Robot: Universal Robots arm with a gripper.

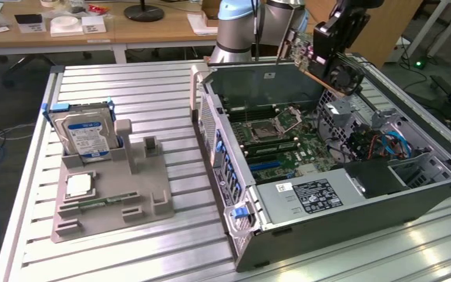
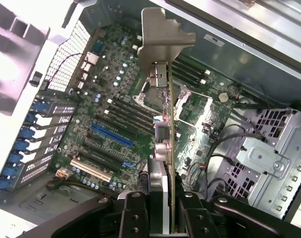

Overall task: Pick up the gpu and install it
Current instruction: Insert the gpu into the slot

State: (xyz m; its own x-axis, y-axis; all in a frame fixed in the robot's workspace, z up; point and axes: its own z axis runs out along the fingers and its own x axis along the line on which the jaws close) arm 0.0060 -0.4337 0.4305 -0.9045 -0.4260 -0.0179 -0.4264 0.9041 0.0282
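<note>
**Figure. The gpu carried over the open case.** My claw (image 2: 161, 206) was clamped on the gpu (image 1: 333, 69), one finger against each flat face. The card hung in the air above the far corner of the computer case (image 1: 209, 117), clear of everything inside it. In the wrist view the gpu (image 2: 165, 114) appeared edge-on, with its silvery end bracket (image 2: 163, 34) at the far end from my fingers (image 2: 133, 213). The motherboard (image 2: 116, 99) lay below, and its blue slot (image 2: 111, 135) sat off to one side of the card's edge, not beneath it. The hard drive (image 1: 84, 132) stood in the grey holder (image 1: 131, 194) on the table (image 1: 131, 88), well apart from the case.

**Hazards, as I judged them.**
- The card's edge was not lined up over a slot, so lowering it from there would probably press it onto bare board or the processor socket (image 1: 276, 123).
- The bracket led the card, so it could catch the case wall or the slot covers and twist the card in my grip.
- I held only a narrow band of the card, so any snag might make it pivot or slip.
- The blue cables (image 1: 390, 144) near the drive cage could foul a wide swing.
</note>
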